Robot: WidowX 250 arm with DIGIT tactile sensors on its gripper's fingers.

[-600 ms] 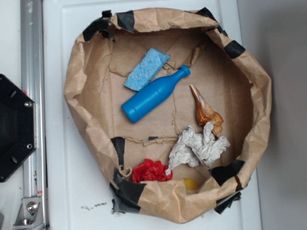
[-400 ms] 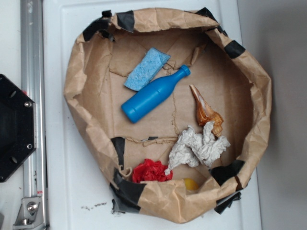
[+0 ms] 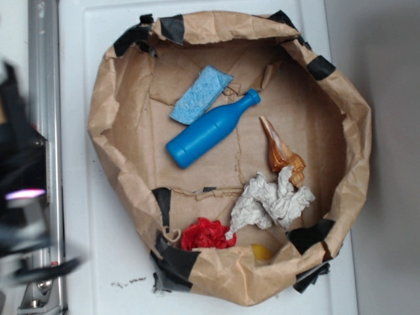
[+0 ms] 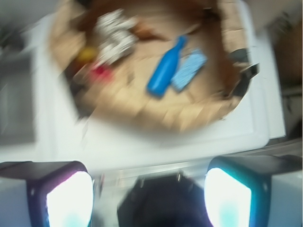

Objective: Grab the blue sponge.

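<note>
The gripper (image 4: 149, 191) hangs wide apart, empty, high outside the paper-lined bin (image 3: 357, 131). Far ahead and slightly to its right lies the blue sponge (image 4: 188, 71), flat on the paper, touching the blue bottle (image 4: 164, 68) on its left. Best approach: descend over the sponge's far side, away from the bottle. Further left sit crumpled white paper (image 3: 272, 200), a seashell (image 3: 281, 149) and a red wad (image 3: 207, 234).

Exterior: evenly lit, sharp; dark arm (image 3: 23, 190) at left edge smeared.
Wrist: heavy motion blur; finger pads (image 4: 70, 198) glare white.
</note>
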